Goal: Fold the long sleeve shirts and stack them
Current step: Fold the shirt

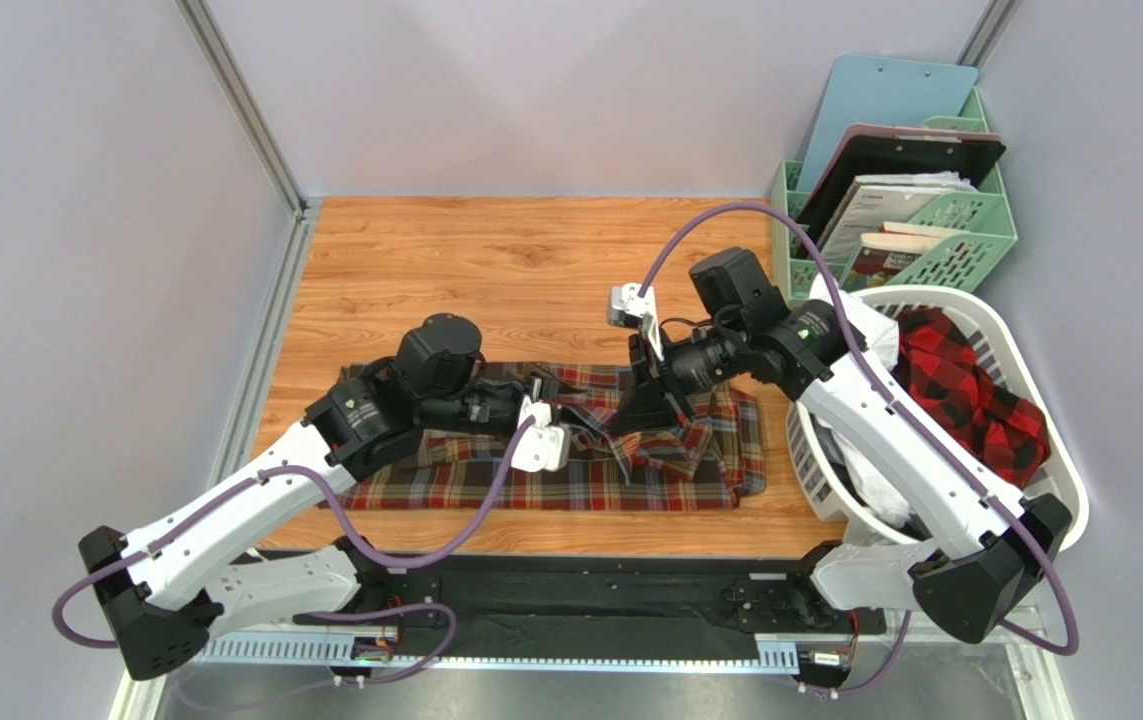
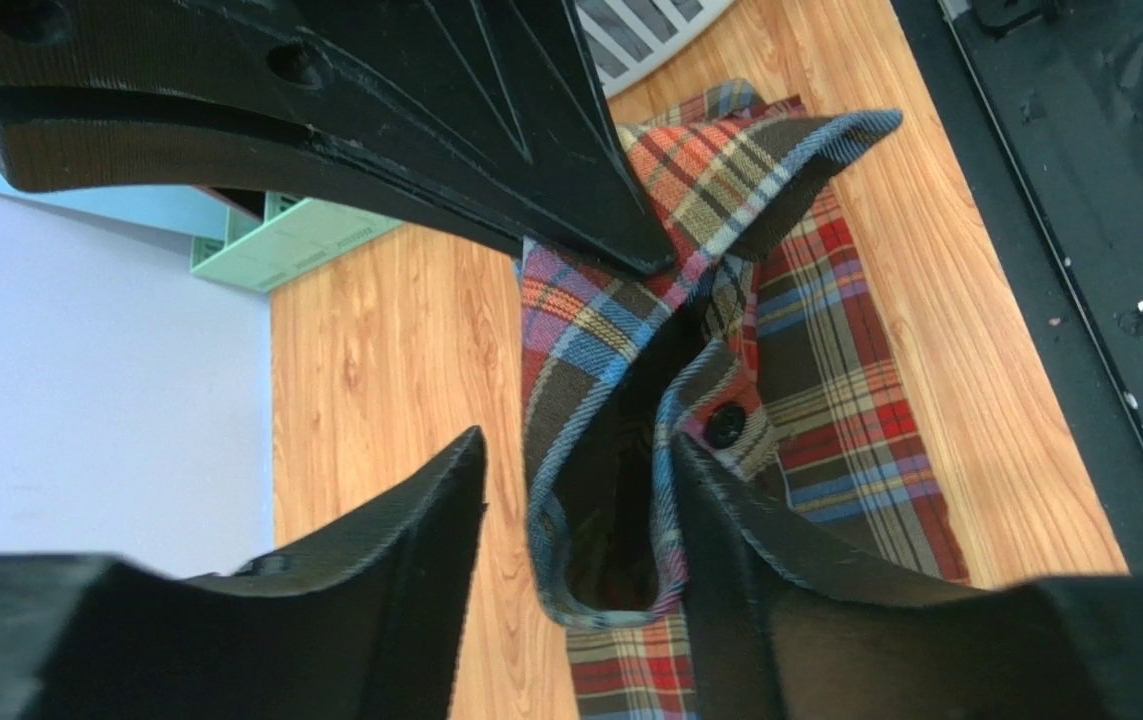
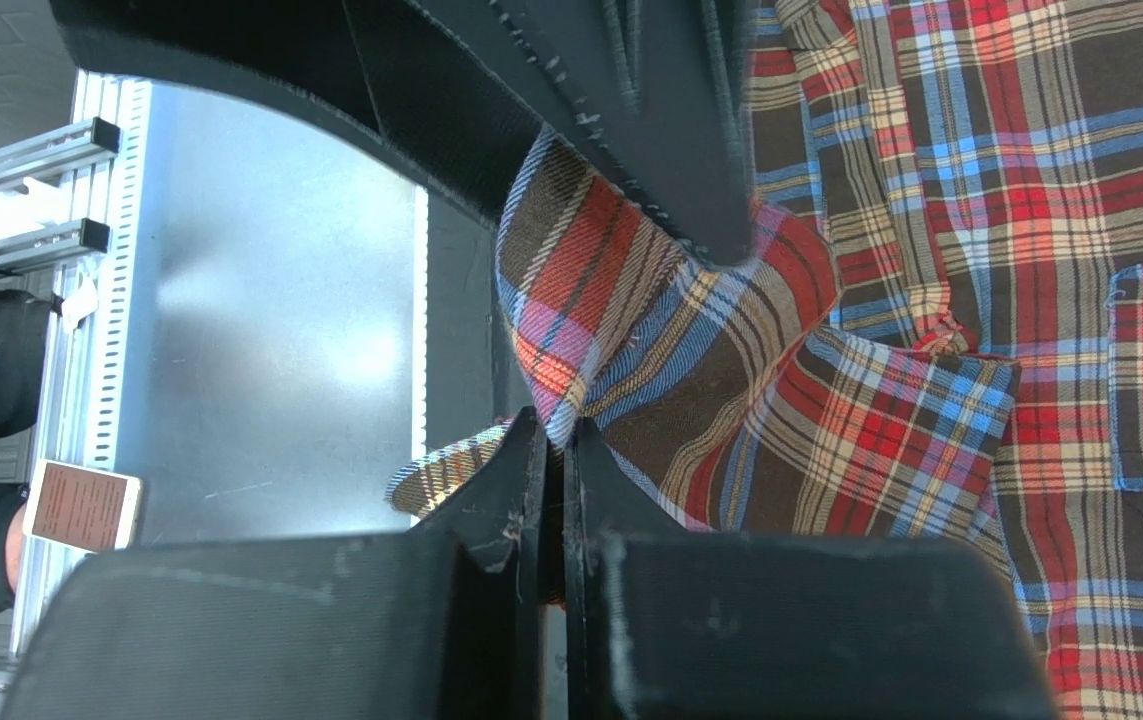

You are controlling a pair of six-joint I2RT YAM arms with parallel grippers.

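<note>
The brown-olive tartan shirt (image 1: 532, 480) lies crumpled on the wooden table, also seen in the left wrist view (image 2: 833, 390) and the right wrist view (image 3: 983, 225). My left gripper (image 1: 580, 428) is open, and a buttoned sleeve cuff (image 2: 637, 495) hangs between its fingers (image 2: 574, 450). My right gripper (image 1: 637, 417) is just beside it. It is shut on a fold of the same shirt (image 3: 559, 435) and holds it well above the table. The red-and-black check shirt (image 1: 968, 383) lies in the white laundry basket (image 1: 1051, 435) on the right.
A green organiser (image 1: 968, 255) with boards and papers stands at the back right behind the basket. Bare wooden table (image 1: 442, 270) lies behind the shirt. Grey walls close in the left and back. A black strip runs along the near edge (image 2: 1073, 180).
</note>
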